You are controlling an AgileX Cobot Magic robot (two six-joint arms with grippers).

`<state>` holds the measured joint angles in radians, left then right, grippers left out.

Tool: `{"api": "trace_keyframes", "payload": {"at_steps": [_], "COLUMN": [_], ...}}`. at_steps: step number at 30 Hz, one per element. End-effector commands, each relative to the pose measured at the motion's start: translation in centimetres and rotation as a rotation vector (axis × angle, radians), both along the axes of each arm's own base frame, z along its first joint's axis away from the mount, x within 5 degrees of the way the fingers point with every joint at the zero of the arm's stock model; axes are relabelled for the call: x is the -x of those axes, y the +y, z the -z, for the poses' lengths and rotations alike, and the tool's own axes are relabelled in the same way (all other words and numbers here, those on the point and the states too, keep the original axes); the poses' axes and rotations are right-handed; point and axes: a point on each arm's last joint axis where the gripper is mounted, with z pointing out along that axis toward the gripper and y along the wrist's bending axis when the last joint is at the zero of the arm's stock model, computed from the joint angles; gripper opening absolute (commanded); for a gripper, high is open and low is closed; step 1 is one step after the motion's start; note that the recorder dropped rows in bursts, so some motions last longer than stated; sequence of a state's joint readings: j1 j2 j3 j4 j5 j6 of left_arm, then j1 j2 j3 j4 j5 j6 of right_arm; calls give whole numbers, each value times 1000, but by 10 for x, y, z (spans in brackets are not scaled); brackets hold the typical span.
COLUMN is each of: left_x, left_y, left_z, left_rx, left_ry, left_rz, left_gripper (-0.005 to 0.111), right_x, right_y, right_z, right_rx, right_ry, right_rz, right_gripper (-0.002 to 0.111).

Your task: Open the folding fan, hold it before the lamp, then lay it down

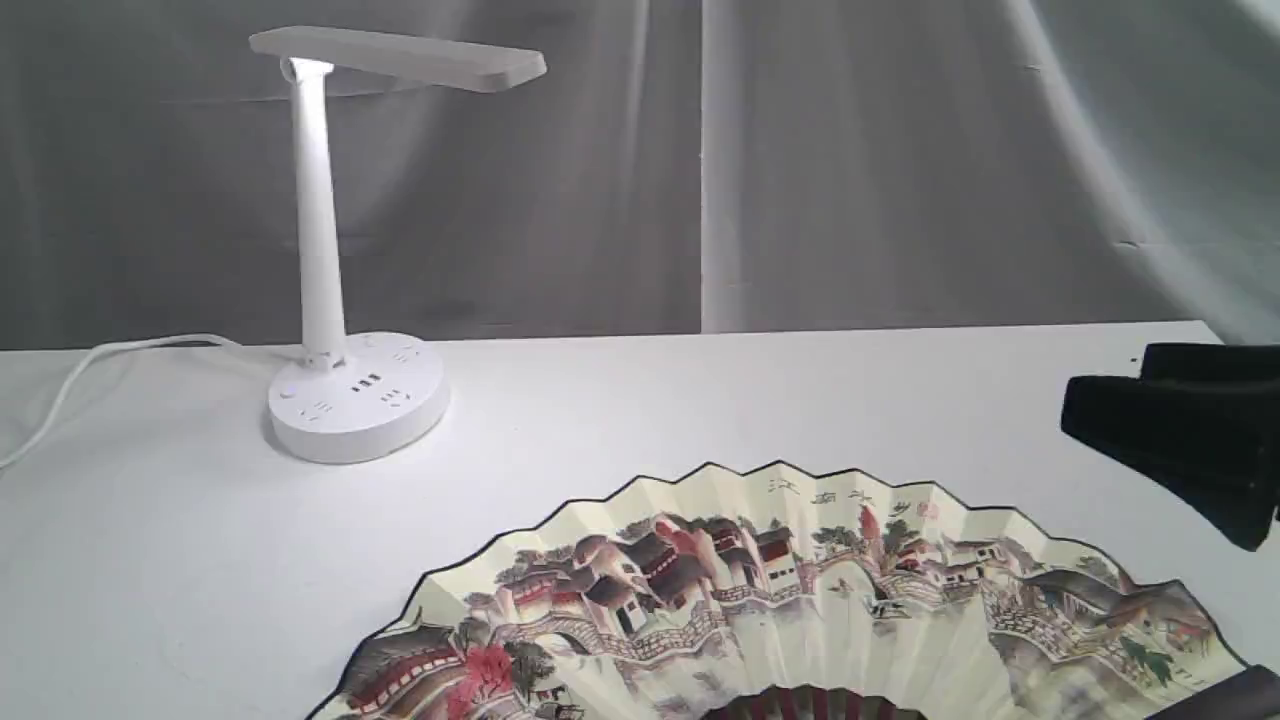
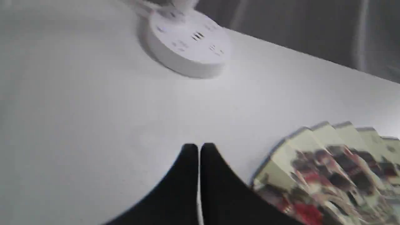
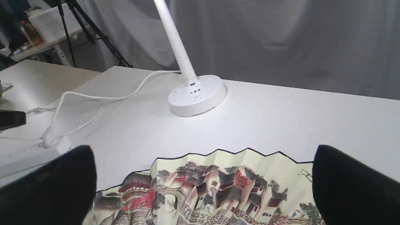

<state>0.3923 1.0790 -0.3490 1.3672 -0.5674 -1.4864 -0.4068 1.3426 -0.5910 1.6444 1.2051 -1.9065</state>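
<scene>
The folding fan (image 1: 800, 590) is spread wide, painted side up, on the white table (image 1: 700, 400) at the front; its dark ribs (image 1: 800, 705) show at the bottom edge. The white lamp (image 1: 320, 230) stands upright at the back left, its flat head lit. My right gripper (image 1: 1100, 405) hovers at the fan's right side. In the right wrist view the right gripper (image 3: 203, 150) is open wide, with the fan (image 3: 212, 190) below and nothing held. My left gripper (image 2: 199, 148) is shut on nothing, over bare table beside the fan (image 2: 331, 168); it is outside the exterior view.
The lamp's white cord (image 1: 60, 400) trails off the left edge of the table, and in the right wrist view the cord (image 3: 93, 97) loops to a plug. A grey curtain (image 1: 900, 160) hangs behind. A second table and tripod legs (image 3: 78, 25) stand beyond.
</scene>
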Motion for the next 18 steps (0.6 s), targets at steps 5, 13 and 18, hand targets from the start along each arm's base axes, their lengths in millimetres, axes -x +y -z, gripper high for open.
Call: {"api": "trace_keyframes", "payload": {"at_steps": [5, 13, 18], "left_x": [54, 79, 80], "left_y": [-12, -21, -24], "left_z": [-39, -37, -19], "left_rx": [-125, -168, -179], "left_ry": [-270, -367, -312], "left_rz": [-123, -136, -98], "left_gripper": [0, 0, 0], "right_x": [0, -14, -4], "right_y": [0, -31, -52], "right_z": [-5, 18, 29], "right_rx": [-27, 180, 276], "right_ry": [-14, 161, 280], "right_rz": [4, 377, 663], "right_gripper": [75, 0, 0]}}
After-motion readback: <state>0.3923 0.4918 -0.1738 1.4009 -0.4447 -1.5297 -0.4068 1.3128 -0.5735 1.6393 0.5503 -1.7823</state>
